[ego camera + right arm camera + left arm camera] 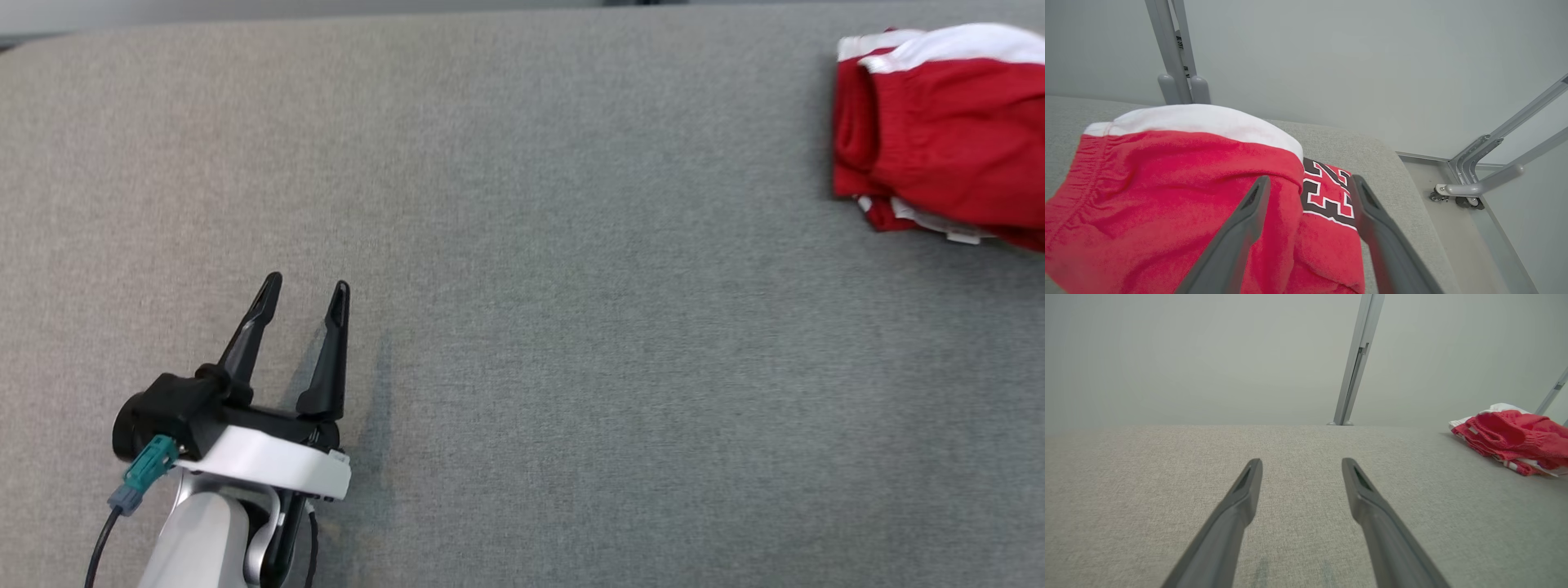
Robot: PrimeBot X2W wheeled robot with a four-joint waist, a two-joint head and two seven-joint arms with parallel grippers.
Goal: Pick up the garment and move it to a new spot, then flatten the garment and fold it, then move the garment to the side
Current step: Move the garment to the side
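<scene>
Setting the garment [939, 131] aside appears done: right gripper [1309, 179], fingers apart, over the garment; left gripper [307, 286], likewise apart, well left of it; next, retract without snagging

Your head view's right edge cuts off the garment [939, 131], which also runs off the right wrist view's bottom and left. There the fingers [1237, 241] of the right gripper [1309, 181] cover part of it, and its print [1327, 192], half under a fold, is unreadable.
</scene>
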